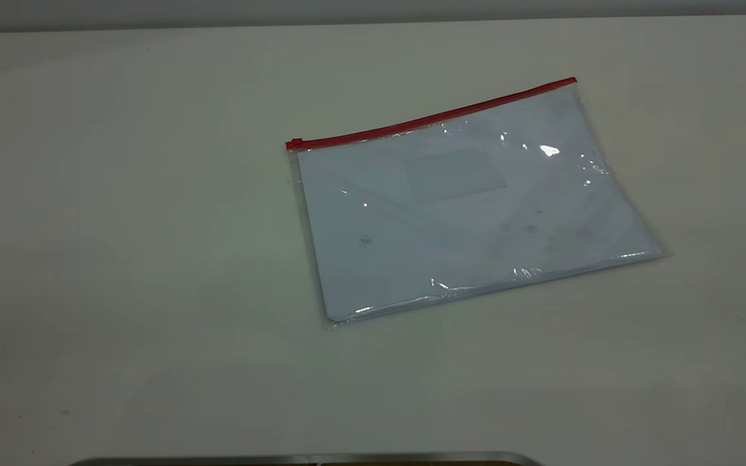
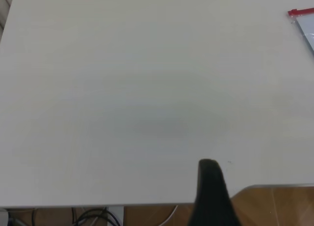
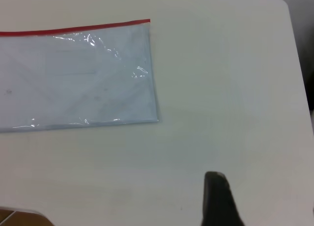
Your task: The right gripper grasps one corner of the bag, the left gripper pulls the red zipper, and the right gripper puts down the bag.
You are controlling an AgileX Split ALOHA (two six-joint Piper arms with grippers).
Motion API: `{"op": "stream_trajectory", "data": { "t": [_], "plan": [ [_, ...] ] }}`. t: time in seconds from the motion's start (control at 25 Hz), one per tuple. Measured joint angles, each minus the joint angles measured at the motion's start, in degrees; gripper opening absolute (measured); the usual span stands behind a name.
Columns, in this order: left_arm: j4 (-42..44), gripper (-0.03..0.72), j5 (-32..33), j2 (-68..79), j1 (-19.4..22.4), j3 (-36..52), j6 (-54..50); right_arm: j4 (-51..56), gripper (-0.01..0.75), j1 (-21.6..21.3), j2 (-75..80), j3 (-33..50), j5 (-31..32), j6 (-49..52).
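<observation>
The bag (image 1: 470, 207), a clear pouch with white sheets inside, lies flat on the white table, right of centre. The red zipper (image 1: 431, 120) runs along its far long edge, with the slider tab (image 1: 294, 144) at the left end. The red strip's right corner (image 1: 574, 83) lies flat. Neither gripper shows in the exterior view. The left gripper (image 2: 211, 191) shows as one black tip over the table's edge, far from the bag (image 2: 306, 32). The right gripper (image 3: 218, 199) shows as one black tip over bare table, apart from the bag (image 3: 78, 78) and its red-strip corner (image 3: 148, 21).
The white table (image 1: 120, 259) stretches wide to the left of and in front of the bag. A grey metal edge (image 1: 308, 459) lies at the bottom of the exterior view. Wooden floor (image 2: 274, 206) and cables (image 2: 93, 216) show beyond the table's edge in the left wrist view.
</observation>
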Motion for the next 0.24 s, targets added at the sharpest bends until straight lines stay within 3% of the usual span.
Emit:
{"op": "stream_trajectory", "data": {
  "t": [0.24],
  "plan": [
    [0.0,0.581,0.0,0.0,0.0,0.0,0.0,0.0,0.448,0.0,0.0,0.0,0.0,0.0]
  ]
}}
